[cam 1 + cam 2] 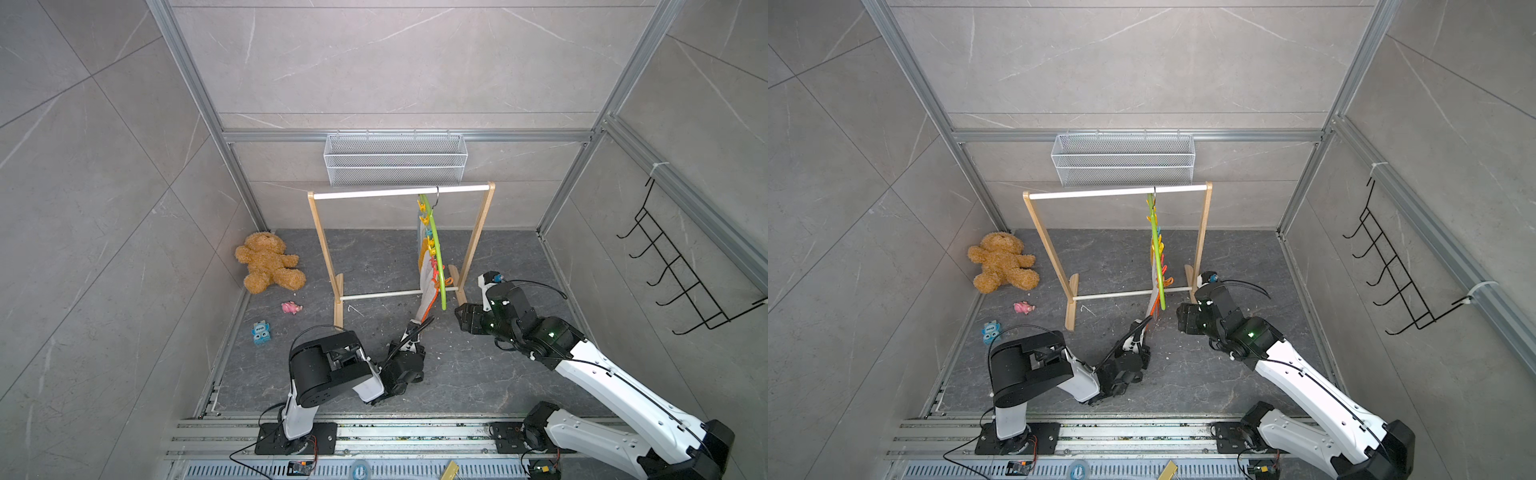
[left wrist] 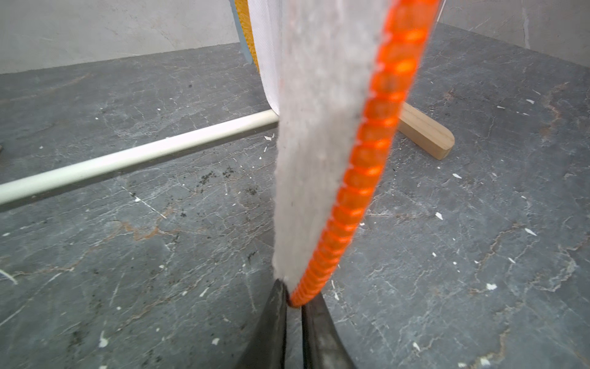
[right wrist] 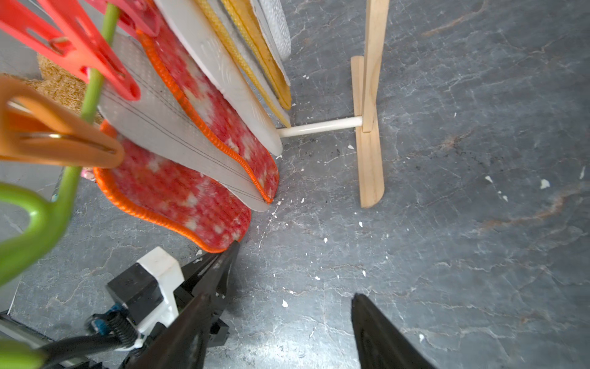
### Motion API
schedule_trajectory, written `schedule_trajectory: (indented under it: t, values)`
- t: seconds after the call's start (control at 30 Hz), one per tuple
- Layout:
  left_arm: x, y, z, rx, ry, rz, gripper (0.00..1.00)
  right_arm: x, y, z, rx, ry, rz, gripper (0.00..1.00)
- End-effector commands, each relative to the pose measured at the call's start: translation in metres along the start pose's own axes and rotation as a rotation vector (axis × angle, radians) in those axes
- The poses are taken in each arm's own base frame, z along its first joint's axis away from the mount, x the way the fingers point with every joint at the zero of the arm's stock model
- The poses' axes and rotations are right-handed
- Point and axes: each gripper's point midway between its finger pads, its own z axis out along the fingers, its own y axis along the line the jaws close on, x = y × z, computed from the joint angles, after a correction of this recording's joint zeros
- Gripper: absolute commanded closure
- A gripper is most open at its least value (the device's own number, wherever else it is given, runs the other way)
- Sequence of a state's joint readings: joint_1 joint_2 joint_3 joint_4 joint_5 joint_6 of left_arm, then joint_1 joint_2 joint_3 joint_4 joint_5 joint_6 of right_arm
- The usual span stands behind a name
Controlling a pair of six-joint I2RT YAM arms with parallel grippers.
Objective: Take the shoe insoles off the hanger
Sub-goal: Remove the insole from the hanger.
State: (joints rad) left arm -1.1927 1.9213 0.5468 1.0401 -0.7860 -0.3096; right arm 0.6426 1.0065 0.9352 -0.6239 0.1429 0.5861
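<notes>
The lime-green hanger (image 1: 436, 253) (image 1: 1156, 257) (image 3: 92, 92) hangs by its hook from the rack's white rail, with several shoe insoles (image 1: 427, 286) clipped under it. The nearest insole has an orange stitched rim. Its face is grey felt (image 2: 313, 143) in the left wrist view and red mottled (image 3: 178, 191) in the right wrist view. My left gripper (image 1: 415, 328) (image 1: 1144, 322) (image 2: 295, 300) is shut on its lowest tip, close above the floor. My right gripper (image 1: 461, 311) (image 1: 1181, 311) (image 3: 281, 297) hangs open and empty just right of the hanger's near end.
The wooden rack (image 1: 320, 232) stands mid-floor with its low crossbar (image 2: 137, 159) behind the insoles and a foot (image 3: 370, 166) nearby. A teddy bear (image 1: 268, 268), a pink toy (image 1: 291, 307) and a blue toy (image 1: 260, 332) lie left. A wire basket (image 1: 395, 160) and black hooks (image 1: 673, 266) hang on the walls.
</notes>
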Motion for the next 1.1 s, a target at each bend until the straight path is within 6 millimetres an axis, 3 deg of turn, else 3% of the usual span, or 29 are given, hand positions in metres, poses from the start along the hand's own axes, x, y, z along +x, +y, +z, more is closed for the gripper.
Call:
schedule_trajectory:
  t: [0.0,0.23,0.4,0.53,0.63,0.83,1.07]
  values:
    - [-0.031,0.01,-0.006,-0.036,-0.081,-0.059,0.91,-0.013,0.0,-0.012,0.009,-0.029,0.056,0.25]
    - [-0.039,0.023,-0.011,-0.063,-0.096,-0.061,0.98,-0.034,0.011,-0.025,-0.038,-0.069,0.133,0.27]
    - [-0.047,0.031,-0.012,-0.078,-0.104,-0.066,1.0,-0.043,0.003,-0.031,-0.022,-0.088,0.168,0.34]
    - [-0.052,0.037,-0.013,-0.086,-0.108,-0.072,1.0,-0.05,-0.002,-0.036,-0.039,-0.11,0.215,0.33]
    - [-0.055,0.04,-0.013,-0.088,-0.109,-0.077,1.0,-0.059,0.003,-0.04,-0.11,-0.127,0.264,0.26]
    - [-0.06,0.037,-0.013,-0.072,-0.104,-0.074,1.0,-0.079,0.018,-0.042,-0.299,-0.154,0.375,0.22]
    - [-0.061,0.035,-0.012,-0.062,-0.099,-0.072,1.0,-0.089,0.037,-0.029,-0.457,-0.121,0.441,0.29]
